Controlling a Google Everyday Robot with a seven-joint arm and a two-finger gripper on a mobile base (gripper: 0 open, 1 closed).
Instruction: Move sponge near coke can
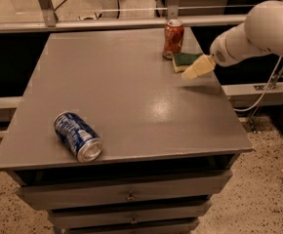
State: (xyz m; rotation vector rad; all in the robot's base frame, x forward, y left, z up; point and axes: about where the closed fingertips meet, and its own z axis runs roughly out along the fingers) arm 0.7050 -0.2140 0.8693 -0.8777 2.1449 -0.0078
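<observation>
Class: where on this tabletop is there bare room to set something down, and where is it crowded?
The table is bare across its middle and far left, between the blue and silver can near left and the coke can. The near right corner is bare. Crowded: the far right, with coke can, sponge beside it, and the gripper at the sponge.

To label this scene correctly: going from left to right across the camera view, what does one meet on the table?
The blue and silver can, lying on its side → coke can, upright → sponge → gripper, at the sponge's right side, coming in over the right part of the table.
</observation>
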